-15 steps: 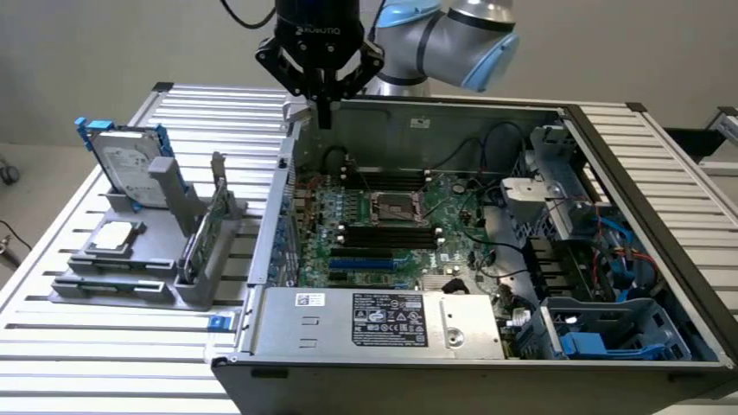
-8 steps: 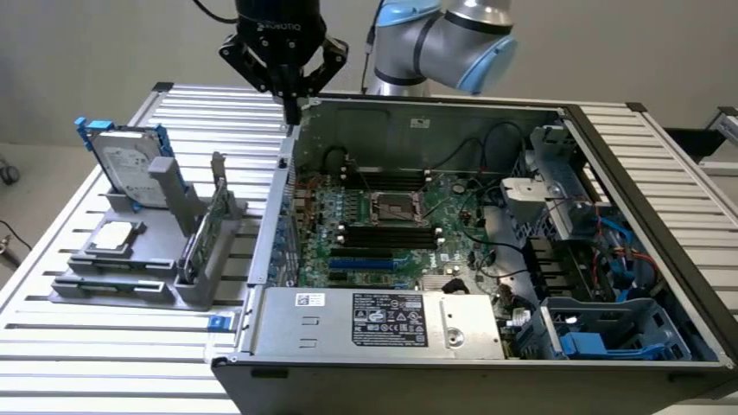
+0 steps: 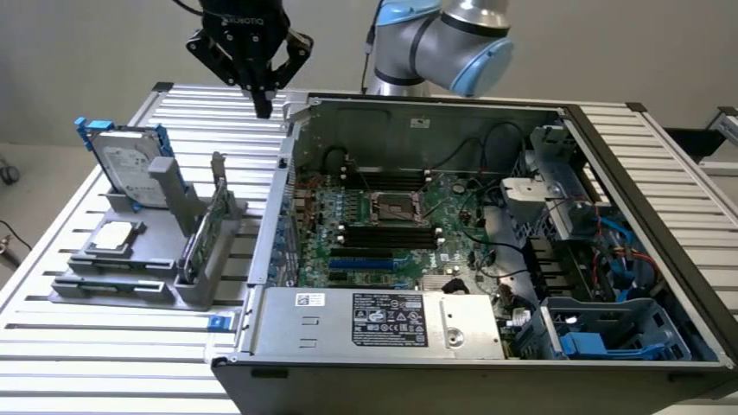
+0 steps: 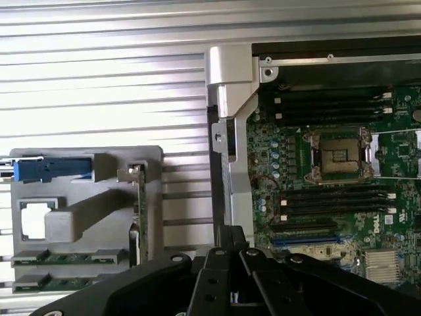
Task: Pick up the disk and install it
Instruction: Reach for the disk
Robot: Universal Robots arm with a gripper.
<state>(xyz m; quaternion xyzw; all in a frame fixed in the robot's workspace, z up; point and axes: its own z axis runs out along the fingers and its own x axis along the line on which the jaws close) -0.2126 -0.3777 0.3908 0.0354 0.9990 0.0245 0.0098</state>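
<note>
Disk: silver drive with a white label, standing on edge at the far end of a grey rack on the exterior view's left; nothing grips or touches it.
Carrier: blue plastic frame around the drive, seen edge-on from above in the wrist view.
Rack: grey holder resting on the slatted metal counter, just beside the computer case.
Chip: small square silver part lying flat in a pocket of the rack, nearer the camera than the drive.
Card: thin green circuit board standing on edge in a slot on the rack's case side.
Fingers: clenched together on nothing, pointing down above the counter's far edge, between the rack and the case's rear corner, well apart from the drive.
Arm: grey and blue joints rising behind the case.
Case: open on its side, motherboard exposed, processor socket at its middle.
Power supply: silver labelled box along the near wall.
Bay: grey cage with blue fittings in the near corner, on the exterior view's right.
</note>
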